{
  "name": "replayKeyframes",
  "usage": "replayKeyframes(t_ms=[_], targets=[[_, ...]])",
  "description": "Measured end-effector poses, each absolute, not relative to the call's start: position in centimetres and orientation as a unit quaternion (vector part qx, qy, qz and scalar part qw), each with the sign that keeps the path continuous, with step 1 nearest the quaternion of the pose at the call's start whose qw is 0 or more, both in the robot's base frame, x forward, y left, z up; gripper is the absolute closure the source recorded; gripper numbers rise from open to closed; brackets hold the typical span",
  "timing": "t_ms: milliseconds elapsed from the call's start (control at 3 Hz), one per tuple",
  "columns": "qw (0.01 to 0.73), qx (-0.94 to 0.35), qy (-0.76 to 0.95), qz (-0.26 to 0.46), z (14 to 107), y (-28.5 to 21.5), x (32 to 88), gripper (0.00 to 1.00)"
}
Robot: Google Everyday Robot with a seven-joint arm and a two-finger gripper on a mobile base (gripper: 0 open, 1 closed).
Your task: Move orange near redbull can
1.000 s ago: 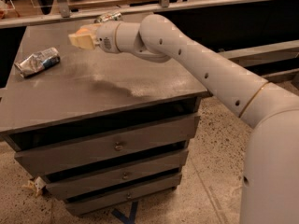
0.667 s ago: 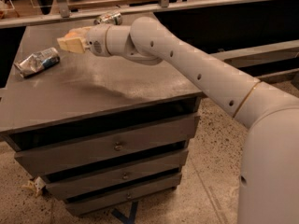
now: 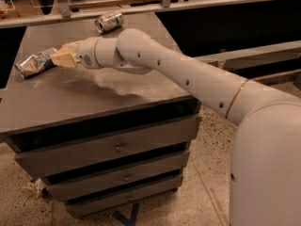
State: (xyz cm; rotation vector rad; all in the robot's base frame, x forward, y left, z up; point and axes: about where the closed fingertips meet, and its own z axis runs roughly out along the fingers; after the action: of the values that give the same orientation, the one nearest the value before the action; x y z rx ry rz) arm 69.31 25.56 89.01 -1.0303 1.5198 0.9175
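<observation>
Down at the front, the speckled floor (image 3: 207, 173) is showing beside the three-drawer grey cabinet (image 3: 117, 147), and the cabinet's front edge is running left to right just under the arm. Above that edge, a broad stretch of bare cabinet top (image 3: 70, 102) is lying open, front and left. There is more bare top to the right, under the white arm (image 3: 188, 79).

The arm is spanning the top from the right, and the gripper (image 3: 62, 59) is hanging above the left part of the surface. It is closed. The orange (image 3: 70, 45) is showing only as a sliver on the gripper's far upper side, right against it.

The redbull can (image 3: 34, 63), crumpled, is lying on its side just left of the gripper, close to the cabinet's left edge. Its near end is sitting right beside the gripper's tip.

Further back, a smooth silver can with green and red markings (image 3: 109, 21) is lying near the far edge, well apart from the gripper. Behind that, a wooden rail (image 3: 141, 8) is crossing the back.
</observation>
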Motion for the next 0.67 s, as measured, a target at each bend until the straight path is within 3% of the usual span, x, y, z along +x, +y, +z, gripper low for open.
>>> replayKeyframes(t_ms=[667], targets=[[0.511, -0.415, 0.657, 0.367, 86.46, 27.0, 70.5, 1.0]])
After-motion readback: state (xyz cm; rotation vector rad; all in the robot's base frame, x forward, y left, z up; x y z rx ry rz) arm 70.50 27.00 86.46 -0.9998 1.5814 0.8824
